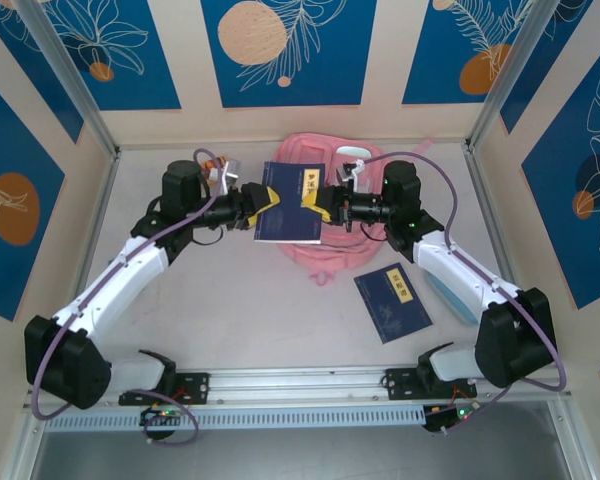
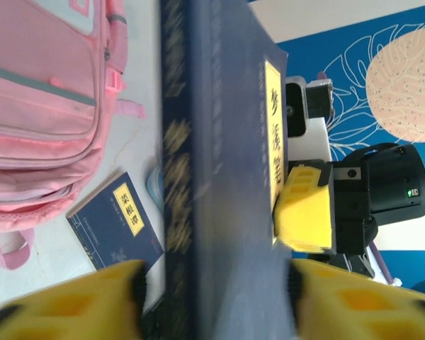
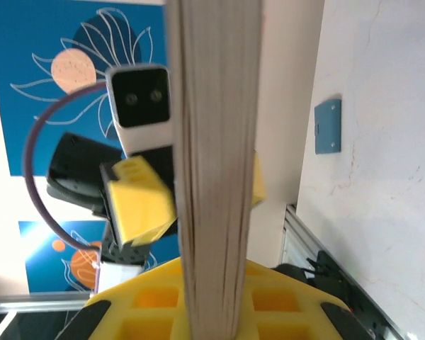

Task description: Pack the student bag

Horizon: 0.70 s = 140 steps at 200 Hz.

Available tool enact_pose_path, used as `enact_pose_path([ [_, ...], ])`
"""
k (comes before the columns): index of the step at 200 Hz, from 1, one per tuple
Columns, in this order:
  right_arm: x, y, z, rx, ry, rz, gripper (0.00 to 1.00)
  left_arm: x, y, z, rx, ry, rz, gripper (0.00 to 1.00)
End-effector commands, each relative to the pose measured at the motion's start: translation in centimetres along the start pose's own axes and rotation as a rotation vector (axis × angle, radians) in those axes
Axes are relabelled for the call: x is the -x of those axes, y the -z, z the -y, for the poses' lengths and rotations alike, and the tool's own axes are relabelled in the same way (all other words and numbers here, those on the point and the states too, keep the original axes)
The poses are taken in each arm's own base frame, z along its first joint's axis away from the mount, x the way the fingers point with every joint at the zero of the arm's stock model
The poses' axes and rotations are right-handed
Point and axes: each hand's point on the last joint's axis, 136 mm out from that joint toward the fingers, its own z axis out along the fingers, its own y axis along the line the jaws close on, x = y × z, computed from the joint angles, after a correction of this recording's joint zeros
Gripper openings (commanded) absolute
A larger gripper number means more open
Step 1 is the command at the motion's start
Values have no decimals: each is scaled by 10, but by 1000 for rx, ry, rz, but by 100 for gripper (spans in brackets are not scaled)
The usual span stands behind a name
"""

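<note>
The pink student bag [image 1: 330, 255] lies flat at the back middle of the table, and its front pockets [image 2: 42, 106] show in the left wrist view. A dark blue book [image 1: 292, 200] with a yellow title label hangs above the bag between both arms. My right gripper [image 1: 325, 207] is shut on the book's right edge, the page block [image 3: 216, 142] running up from between its yellow pads [image 3: 212, 312]. My left gripper [image 1: 263, 197] is at the book's left edge and stands open. Its yellow fingers [image 2: 216, 287] flank the book's spine [image 2: 177, 177] with a gap on each side.
A second dark blue book [image 1: 392, 301] lies flat on the table, in front of the bag and to its right, and it also appears in the left wrist view [image 2: 117, 219]. A pale blue flat thing [image 1: 448, 293] lies under the right arm. Walls enclose three sides.
</note>
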Motion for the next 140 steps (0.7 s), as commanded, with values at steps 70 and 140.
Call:
enact_pose_path([
  [70, 41, -7, 22, -30, -210, 255, 8, 3, 3, -13, -77, 136, 278, 84],
  [140, 38, -25, 46, -71, -306, 275, 9, 16, -7, -10, -88, 190, 429, 46],
])
